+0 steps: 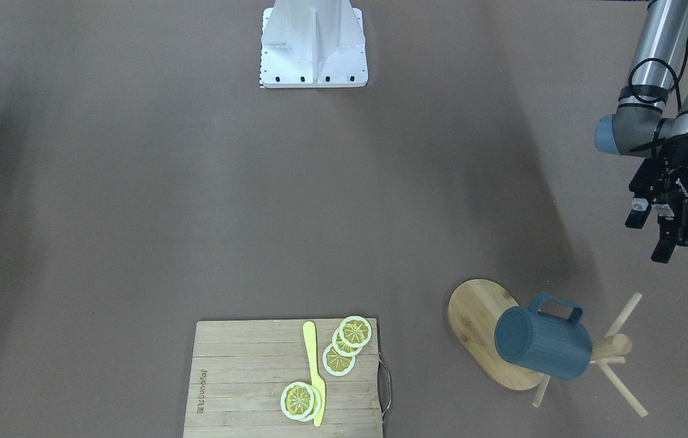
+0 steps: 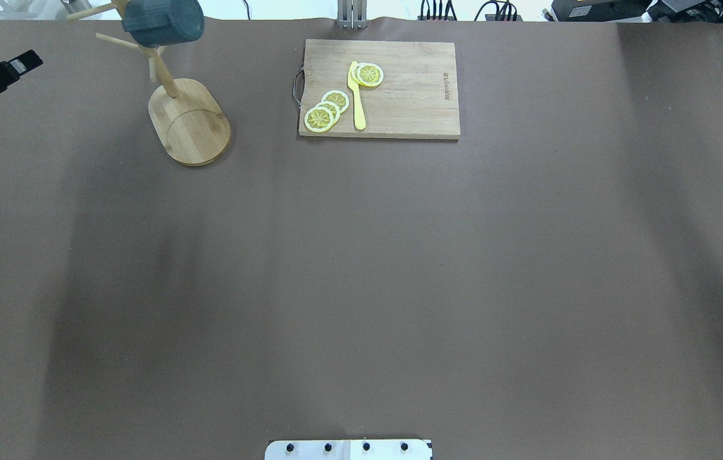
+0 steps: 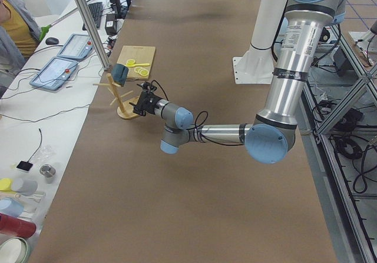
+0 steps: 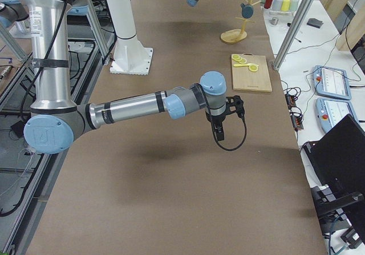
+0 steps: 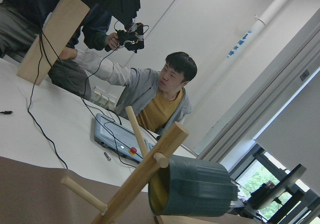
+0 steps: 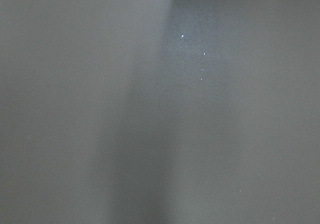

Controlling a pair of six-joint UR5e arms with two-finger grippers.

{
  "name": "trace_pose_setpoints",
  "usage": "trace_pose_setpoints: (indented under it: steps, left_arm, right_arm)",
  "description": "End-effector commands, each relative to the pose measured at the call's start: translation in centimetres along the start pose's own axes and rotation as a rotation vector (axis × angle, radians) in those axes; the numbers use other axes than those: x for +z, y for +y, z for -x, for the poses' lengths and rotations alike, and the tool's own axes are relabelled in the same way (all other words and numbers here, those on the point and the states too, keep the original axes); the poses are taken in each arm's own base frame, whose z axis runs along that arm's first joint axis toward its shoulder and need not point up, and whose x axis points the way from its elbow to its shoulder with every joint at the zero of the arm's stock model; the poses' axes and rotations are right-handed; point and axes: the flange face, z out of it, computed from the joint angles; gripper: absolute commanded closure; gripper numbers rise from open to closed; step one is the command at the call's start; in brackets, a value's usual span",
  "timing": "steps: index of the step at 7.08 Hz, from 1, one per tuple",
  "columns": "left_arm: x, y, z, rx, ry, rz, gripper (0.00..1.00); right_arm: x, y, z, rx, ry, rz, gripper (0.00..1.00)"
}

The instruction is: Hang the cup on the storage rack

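Note:
The dark blue-grey ribbed cup (image 1: 541, 344) hangs with its mouth over a peg of the bamboo storage rack (image 1: 477, 313), mouth toward the post. Both stand near the table's far left corner in the overhead view, cup (image 2: 163, 22) and rack (image 2: 192, 124). In the left wrist view the cup (image 5: 195, 186) hangs beside the rack's post (image 5: 142, 174). My left gripper (image 1: 654, 234) is open and empty, clear of the cup and the rack, off to their side; it also shows in the overhead view (image 2: 16, 67). My right gripper (image 4: 219, 130) shows clearly only in the exterior right view, above bare table; I cannot tell whether it is open.
A slatted cutting board (image 1: 240, 389) with lemon slices (image 1: 344, 347) and a yellow knife (image 1: 314, 371) lies at the table's far edge. The robot's white base (image 1: 313, 45) stands opposite. An operator (image 5: 165, 91) sits beyond the table edge behind the rack.

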Motion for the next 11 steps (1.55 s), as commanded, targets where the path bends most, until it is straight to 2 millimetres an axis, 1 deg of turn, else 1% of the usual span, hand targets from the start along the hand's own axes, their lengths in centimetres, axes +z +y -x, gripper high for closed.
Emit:
trace_pose_setpoints:
  steps: [1, 2, 3, 4, 5, 6, 7, 8, 9, 11]
  left_arm:
    - [-1.8, -4.4, 2.1, 0.132, -0.139, 0.088, 0.03]
    - [-2.8, -8.0, 2.6, 0.133, -0.188, 0.133, 0.03]
    - [-3.8, -11.0, 2.9, 0.14, -0.229, 0.173, 0.03]
    - [-4.5, -12.8, 3.1, 0.153, -0.263, 0.216, 0.03]
    - [-5.2, -14.5, 3.3, 0.128, -0.307, 0.256, 0.03]
    - [-5.2, -15.6, 3.1, 0.106, -0.361, 0.292, 0.03]
    - [-6.3, -14.8, 3.5, 0.144, -0.389, 0.36, 0.03]
    - [-7.0, -15.4, 3.9, 0.137, -0.412, 0.404, 0.03]
    - [-7.6, -14.9, 4.8, 0.125, -0.424, 0.47, 0.03]
    - [-11.3, -13.5, 7.8, 0.226, -0.448, 0.61, 0.03]
  right_arm:
    - [-0.2, -0.2, 0.0, -0.002, 0.0, -0.006, 0.0]
    - [-0.3, -0.2, -0.1, 0.0, 0.001, -0.008, 0.0]
    - [-0.6, -0.2, -0.2, 0.002, 0.001, -0.013, 0.0]
    - [-0.6, 0.0, -0.5, 0.005, 0.003, -0.012, 0.0]
    - [-0.7, 0.0, -0.7, 0.005, 0.004, -0.013, 0.0]
    - [-0.8, 0.0, -0.7, 0.005, 0.004, -0.014, 0.0]
    - [-0.8, 0.1, -0.8, 0.007, 0.005, -0.014, 0.0]
    - [-0.9, 0.1, -0.9, 0.008, 0.005, -0.015, 0.0]
    - [-0.9, 0.2, -1.0, 0.01, 0.006, -0.015, 0.0]
    - [-1.0, 0.5, -1.3, 0.016, 0.008, -0.018, 0.0]
